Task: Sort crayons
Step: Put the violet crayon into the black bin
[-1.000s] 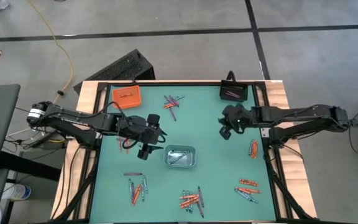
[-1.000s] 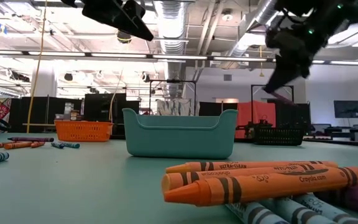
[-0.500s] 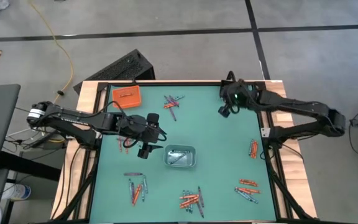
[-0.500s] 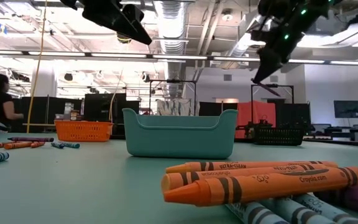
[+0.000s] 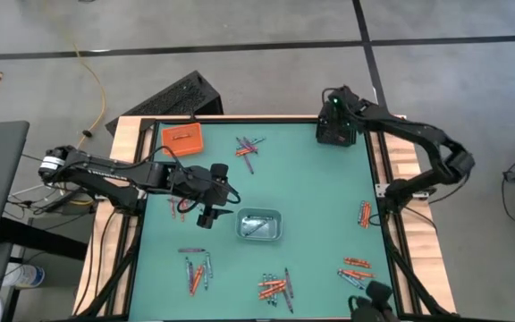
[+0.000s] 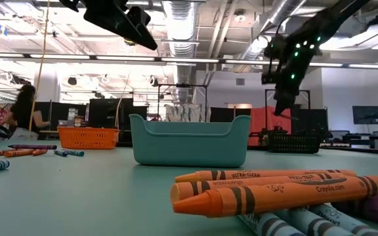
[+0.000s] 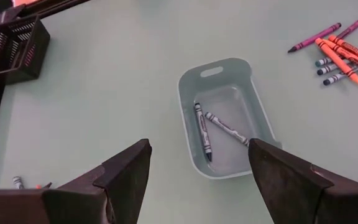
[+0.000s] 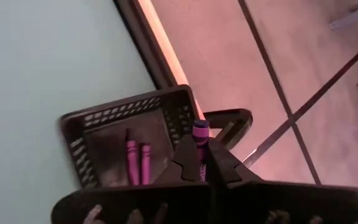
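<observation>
— Crayons: where are they, and what can you not see well?

— One purple crayon [image 8: 200,144] is pinched between the closed fingers of the right gripper [image 8: 202,163]. Only its upper end shows; the rest is hidden by the fingers. Just below this gripper stands the black tray [image 8: 92,124] with two pink crayons [image 8: 136,162] inside. In the high view the arm covers most of this tray.

— And the other crayons?

— Two grey-blue crayons [image 7: 215,125] lie in the clear-grey tray [image 7: 192,84], just ahead of the left gripper [image 7: 197,163], whose fingers stand wide apart and hold nothing. More loose piles [image 5: 274,288] lie on the table [image 5: 311,197], one right by the left gripper and partly hidden under it, the others well apart from both grippers.

— How much room is there?

— The right gripper hangs at the far corner of the table, close to its edge, with floor beyond. The right arm is bent sharply at its elbow. The left arm reaches in over the open middle of the mat. An orange tray [image 5: 182,137] sits behind it.
</observation>
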`<action>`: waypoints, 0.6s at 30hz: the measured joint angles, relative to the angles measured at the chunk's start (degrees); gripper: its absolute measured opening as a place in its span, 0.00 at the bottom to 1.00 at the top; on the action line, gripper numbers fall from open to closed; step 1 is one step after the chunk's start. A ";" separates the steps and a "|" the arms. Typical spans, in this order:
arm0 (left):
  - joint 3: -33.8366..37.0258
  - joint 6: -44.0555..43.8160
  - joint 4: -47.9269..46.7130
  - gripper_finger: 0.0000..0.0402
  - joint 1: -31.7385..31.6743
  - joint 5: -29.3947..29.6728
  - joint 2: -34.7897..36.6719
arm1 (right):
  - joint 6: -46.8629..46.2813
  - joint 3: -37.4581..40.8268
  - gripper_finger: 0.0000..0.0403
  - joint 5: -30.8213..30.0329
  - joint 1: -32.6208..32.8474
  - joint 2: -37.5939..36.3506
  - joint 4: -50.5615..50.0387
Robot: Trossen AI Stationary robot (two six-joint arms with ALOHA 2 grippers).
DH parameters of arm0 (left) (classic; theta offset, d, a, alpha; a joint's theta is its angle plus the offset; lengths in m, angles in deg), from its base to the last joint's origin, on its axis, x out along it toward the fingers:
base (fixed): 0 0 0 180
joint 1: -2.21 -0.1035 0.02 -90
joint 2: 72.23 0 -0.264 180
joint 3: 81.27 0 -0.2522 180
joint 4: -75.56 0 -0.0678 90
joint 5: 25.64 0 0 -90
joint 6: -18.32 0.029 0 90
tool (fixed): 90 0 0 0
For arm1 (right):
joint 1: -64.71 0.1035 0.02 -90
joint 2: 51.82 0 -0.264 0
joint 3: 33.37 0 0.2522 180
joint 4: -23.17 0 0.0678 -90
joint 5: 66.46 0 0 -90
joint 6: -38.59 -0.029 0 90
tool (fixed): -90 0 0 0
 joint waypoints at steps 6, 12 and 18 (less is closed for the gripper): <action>0.00 -0.84 -0.98 0.65 0.00 0.00 0.00 | 1.43 0.00 0.00 3.30 -3.50 6.25 4.67; 0.00 -2.28 -2.36 0.65 0.00 0.00 0.00 | 1.19 0.00 0.02 3.59 -5.40 11.01 2.81; 0.00 -2.59 -2.43 0.65 0.00 0.02 0.00 | -1.99 0.00 0.18 3.35 -5.52 11.75 2.80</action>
